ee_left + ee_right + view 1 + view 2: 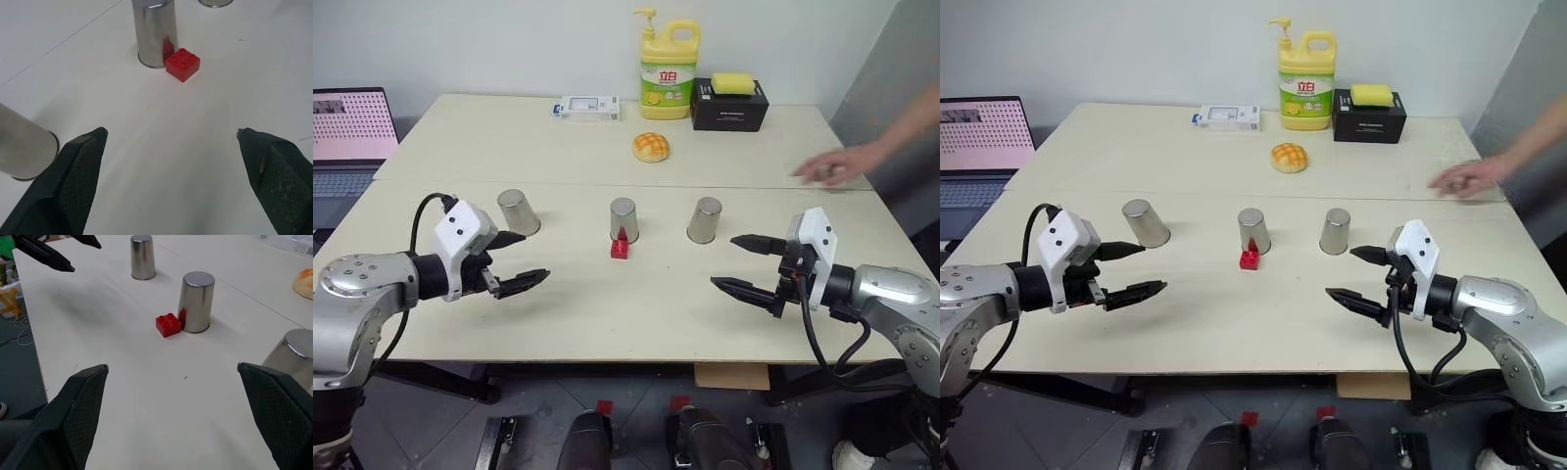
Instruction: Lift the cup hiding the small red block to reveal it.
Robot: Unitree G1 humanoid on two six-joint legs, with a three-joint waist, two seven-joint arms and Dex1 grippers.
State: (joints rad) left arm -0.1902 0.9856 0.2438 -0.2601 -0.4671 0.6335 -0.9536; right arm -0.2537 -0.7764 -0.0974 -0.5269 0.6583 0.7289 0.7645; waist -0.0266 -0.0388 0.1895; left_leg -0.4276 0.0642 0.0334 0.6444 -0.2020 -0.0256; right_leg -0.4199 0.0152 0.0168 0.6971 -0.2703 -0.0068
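Observation:
Three silver cups stand upside down in a row across the table: left (518, 211), middle (624, 219) and right (705, 219). The small red block (621, 247) sits uncovered on the table, right against the near side of the middle cup (155, 32). My left gripper (534, 257) hovers open in front of the left cup, holding nothing. My right gripper (722, 261) hovers open just in front of the right cup, also holding nothing. The right wrist view shows the block (168, 325) beside the middle cup (196, 302).
At the back stand a yellow dish-soap bottle (669, 73), a black box (729, 110) with a yellow sponge on it, a white device (588, 108) and a round bun (651, 147). A laptop (347, 137) sits far left. A person's hand (832, 166) rests at the right edge.

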